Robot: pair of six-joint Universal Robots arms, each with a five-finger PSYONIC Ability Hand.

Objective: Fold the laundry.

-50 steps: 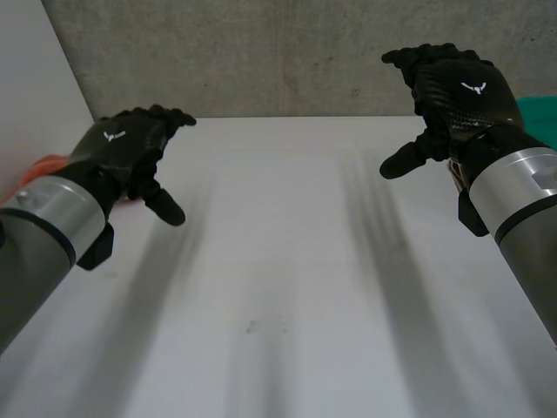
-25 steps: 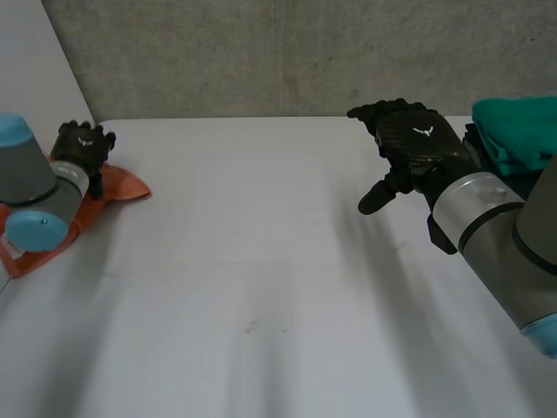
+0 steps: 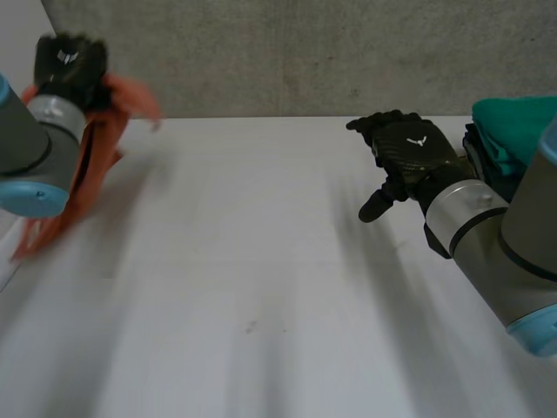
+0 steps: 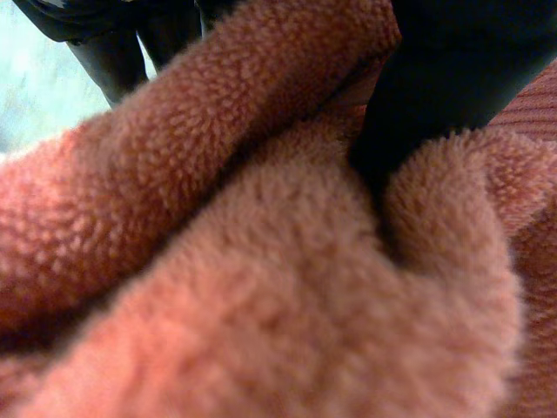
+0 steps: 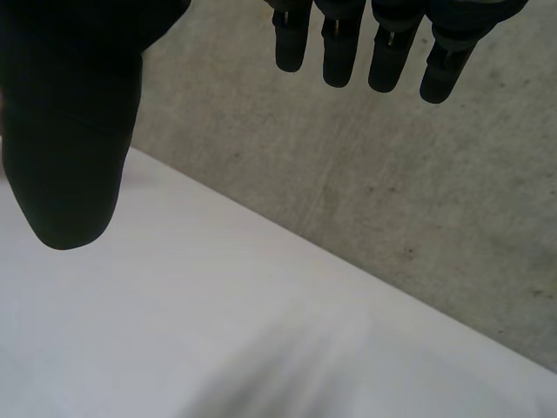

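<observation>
Left hand (image 3: 70, 59) higher, seemingly one towel (image 3: 101, 144)

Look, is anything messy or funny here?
Nothing is spilled or broken. The orange towel dangles crumpled from the left hand, which grips it above the left side of the table. A teal cloth sits bunched at its right edge, beside the open right hand.

The orange fleece cloth (image 3: 97, 152) is gripped in the left hand (image 3: 70, 59) and hung above the far left side of the white table (image 3: 261, 261). The teal cloth pile (image 3: 515, 126) is set at the table's right edge, just behind the right hand (image 3: 409, 157). The grey concrete wall (image 3: 287, 52) is found behind the table.
</observation>
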